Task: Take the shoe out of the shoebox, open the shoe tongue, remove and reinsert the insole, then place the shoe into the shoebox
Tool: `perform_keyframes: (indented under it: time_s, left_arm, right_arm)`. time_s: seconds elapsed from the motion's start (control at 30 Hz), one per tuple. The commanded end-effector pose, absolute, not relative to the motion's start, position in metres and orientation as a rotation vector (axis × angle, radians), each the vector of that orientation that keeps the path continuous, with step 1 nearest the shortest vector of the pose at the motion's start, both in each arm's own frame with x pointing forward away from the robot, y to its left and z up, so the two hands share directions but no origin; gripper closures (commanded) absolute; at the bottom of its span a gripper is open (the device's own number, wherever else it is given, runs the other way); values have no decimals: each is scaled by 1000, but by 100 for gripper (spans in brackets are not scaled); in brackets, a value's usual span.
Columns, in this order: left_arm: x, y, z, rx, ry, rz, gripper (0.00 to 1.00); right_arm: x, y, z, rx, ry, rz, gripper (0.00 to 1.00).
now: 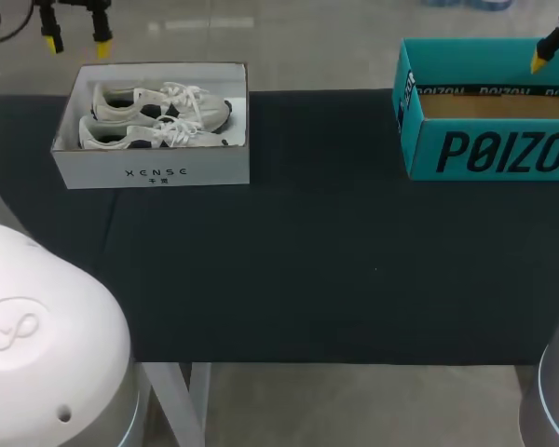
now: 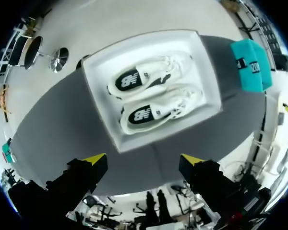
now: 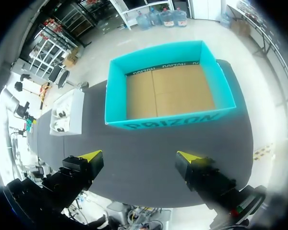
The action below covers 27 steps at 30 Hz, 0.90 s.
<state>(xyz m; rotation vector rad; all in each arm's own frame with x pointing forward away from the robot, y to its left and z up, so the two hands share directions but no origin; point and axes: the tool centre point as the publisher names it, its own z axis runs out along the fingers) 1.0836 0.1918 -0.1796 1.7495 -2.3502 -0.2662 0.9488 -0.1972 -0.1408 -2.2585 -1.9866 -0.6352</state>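
Note:
A white shoebox [image 1: 154, 169] stands at the table's back left, with two white sneakers standing upright in it, one [image 1: 158, 101] behind the other [image 1: 149, 136]. My left gripper [image 1: 76, 39] hangs open above and behind that box. In the left wrist view the shoebox [image 2: 98, 91] and both sneakers [image 2: 153, 74] [image 2: 158, 109] lie ahead of the open left gripper [image 2: 144, 160], well apart from it. My right gripper [image 3: 140, 157] is open, high over a teal box [image 3: 168, 120]; in the head view only one yellow tip of the right gripper [image 1: 540, 59] shows.
The teal box [image 1: 484, 154] at the back right holds nothing; its brown cardboard floor shows. A dark cloth [image 1: 317, 261] covers the table between the two boxes. The right wrist view also takes in the white shoebox [image 3: 67, 112] far off beside the teal one.

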Motion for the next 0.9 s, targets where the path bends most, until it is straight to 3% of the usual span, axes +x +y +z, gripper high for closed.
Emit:
perform_keyframes:
  time_s: [0.03, 0.57, 0.9]
  left_arm:
    - [1063, 185, -191, 2972, -2328, -257, 0]
    - [1036, 185, -233, 2826, -2156, 468, 0]
    - [1042, 171, -227, 2224, -2310, 810, 0]
  right_arm:
    - [949, -197, -141, -2260, -1987, -634, 0]
    - [949, -197, -141, -2260, -1987, -634, 0]
    - [949, -197, -141, -2260, -1987, -634, 0]
